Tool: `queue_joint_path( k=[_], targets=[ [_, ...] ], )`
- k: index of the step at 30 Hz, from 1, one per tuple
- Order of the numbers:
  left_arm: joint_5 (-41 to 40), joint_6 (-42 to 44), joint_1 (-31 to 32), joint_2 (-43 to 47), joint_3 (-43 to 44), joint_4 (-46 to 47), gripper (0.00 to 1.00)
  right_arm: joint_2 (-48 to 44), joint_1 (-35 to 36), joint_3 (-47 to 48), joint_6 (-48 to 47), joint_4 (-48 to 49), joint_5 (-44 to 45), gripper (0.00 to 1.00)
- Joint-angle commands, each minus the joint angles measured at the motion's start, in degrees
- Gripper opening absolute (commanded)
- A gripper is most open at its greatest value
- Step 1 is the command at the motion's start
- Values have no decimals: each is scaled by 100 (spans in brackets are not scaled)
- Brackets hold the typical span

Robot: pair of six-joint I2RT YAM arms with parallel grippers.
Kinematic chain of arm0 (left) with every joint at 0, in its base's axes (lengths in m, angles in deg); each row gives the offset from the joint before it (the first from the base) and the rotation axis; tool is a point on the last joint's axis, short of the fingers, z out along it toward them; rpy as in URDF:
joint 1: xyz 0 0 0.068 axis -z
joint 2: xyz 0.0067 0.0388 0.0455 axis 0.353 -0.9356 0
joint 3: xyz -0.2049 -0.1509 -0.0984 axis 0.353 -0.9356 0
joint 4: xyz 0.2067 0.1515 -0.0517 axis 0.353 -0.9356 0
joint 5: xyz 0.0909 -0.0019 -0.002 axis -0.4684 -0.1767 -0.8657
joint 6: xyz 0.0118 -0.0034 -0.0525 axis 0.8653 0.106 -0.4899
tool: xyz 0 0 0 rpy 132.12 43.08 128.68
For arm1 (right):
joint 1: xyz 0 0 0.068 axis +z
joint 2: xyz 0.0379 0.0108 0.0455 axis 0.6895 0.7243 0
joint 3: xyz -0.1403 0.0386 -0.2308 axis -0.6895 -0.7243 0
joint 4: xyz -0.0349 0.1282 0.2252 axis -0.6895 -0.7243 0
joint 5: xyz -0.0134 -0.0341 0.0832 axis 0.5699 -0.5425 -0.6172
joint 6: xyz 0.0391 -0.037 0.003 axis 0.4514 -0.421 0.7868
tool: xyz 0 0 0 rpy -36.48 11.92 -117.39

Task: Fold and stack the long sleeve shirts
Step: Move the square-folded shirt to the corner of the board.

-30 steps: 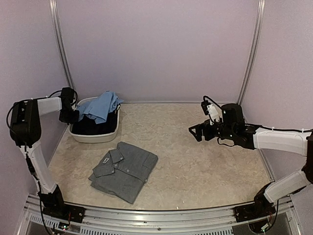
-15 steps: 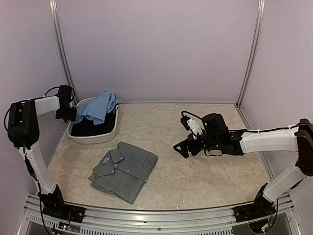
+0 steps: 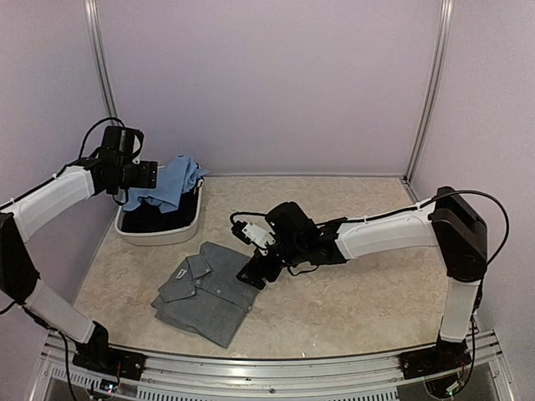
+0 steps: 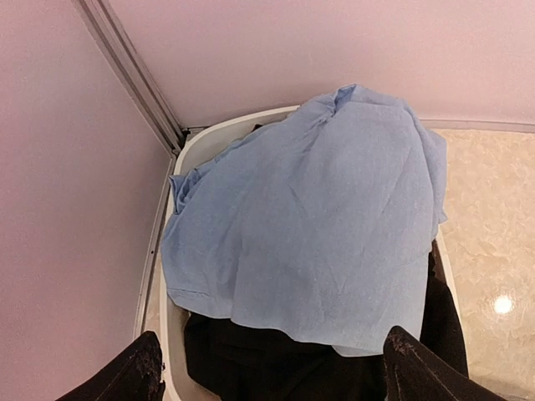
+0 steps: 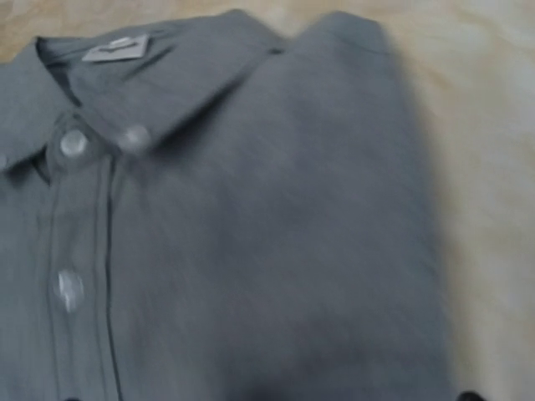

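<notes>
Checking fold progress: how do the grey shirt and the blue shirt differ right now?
The grey shirt is folded flat, collar and buttons up; the blue shirt is a loose unfolded heap. The grey shirt lies on the table; the blue shirt tops black cloth in the tub. The right gripper is at the grey shirt's edge, the left gripper above the blue shirt. Shared: neither is held; both grippers open.

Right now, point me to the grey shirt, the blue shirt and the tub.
grey shirt point(image 3: 209, 294), top external view, middle of its folded front.
blue shirt point(image 4: 318, 217), left wrist view, middle of the crumpled cloth.
tub point(image 3: 159, 236), top external view, its near outer wall.
</notes>
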Motion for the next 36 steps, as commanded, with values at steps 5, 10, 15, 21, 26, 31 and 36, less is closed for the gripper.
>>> queue_joint_path(
  k=[5, 10, 15, 21, 26, 31, 36],
  targets=[
    [103, -81, 341, 260, -353, -53, 86, 1178, 264, 1294, 413, -597, 592, 90],
    [134, -66, 392, 183, -394, -40, 86, 1163, 253, 1315, 560, -555, 1028, 89],
    [104, -73, 455, 120, -404, -59, 86, 1231, 99, 1371, 600, -727, 998, 90],
    [94, -47, 495, 111, -405, -68, 86, 1544, -289, 1549, 777, -822, -355, 87],
    [100, -43, 519, 102, -413, -86, 87, 1806, -539, 1649, 903, -898, -1224, 81],
    [89, -26, 558, 73, -409, -110, 87, 1864, -663, 1585, 996, -805, -1488, 67],
    [67, -1, 560, 41, -409, -138, 87, 1695, -738, 1302, 1100, -586, -1623, 37]
  ],
)
